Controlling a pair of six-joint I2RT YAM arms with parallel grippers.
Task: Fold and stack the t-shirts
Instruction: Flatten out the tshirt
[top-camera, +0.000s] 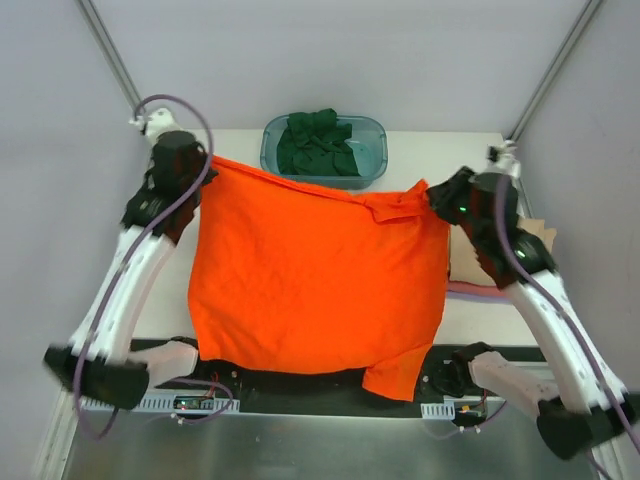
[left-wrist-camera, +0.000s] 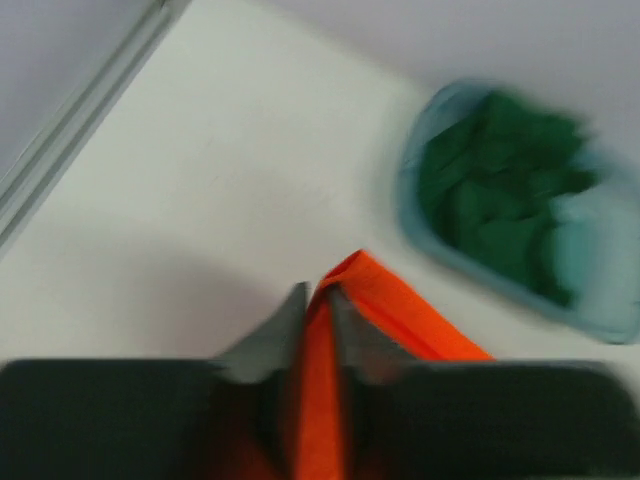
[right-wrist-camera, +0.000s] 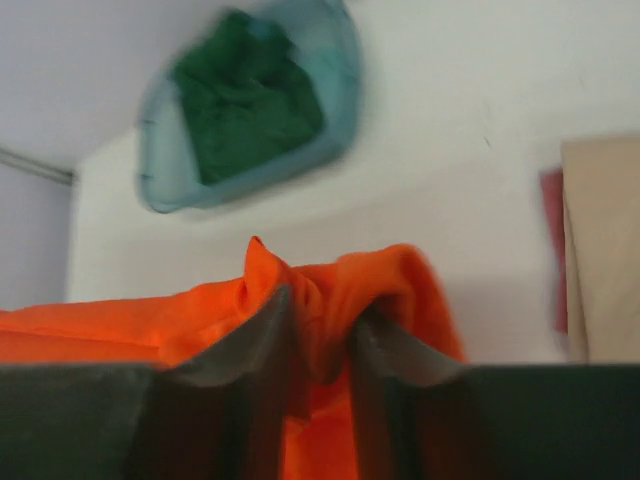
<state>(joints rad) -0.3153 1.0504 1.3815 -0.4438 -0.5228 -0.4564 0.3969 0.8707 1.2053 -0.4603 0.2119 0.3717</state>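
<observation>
The bright orange-red t-shirt (top-camera: 315, 280) hangs spread between my two grippers above the table. My left gripper (top-camera: 205, 165) is shut on its far left corner; in the left wrist view the cloth (left-wrist-camera: 385, 295) is pinched between the jaws (left-wrist-camera: 318, 300). My right gripper (top-camera: 432, 195) is shut on its far right corner, with cloth (right-wrist-camera: 330, 285) bunched between the jaws (right-wrist-camera: 320, 320). A dark green t-shirt (top-camera: 318, 143) lies crumpled in the teal tub (top-camera: 372, 135). A beige shirt (top-camera: 538, 232) and a pink one (top-camera: 470, 290) lie at the right, mostly hidden.
The teal tub stands at the far middle of the table, also in the left wrist view (left-wrist-camera: 600, 310) and the right wrist view (right-wrist-camera: 345, 90). Frame posts (top-camera: 105, 45) rise at the back corners. The near table edge (top-camera: 300, 400) holds both arm bases.
</observation>
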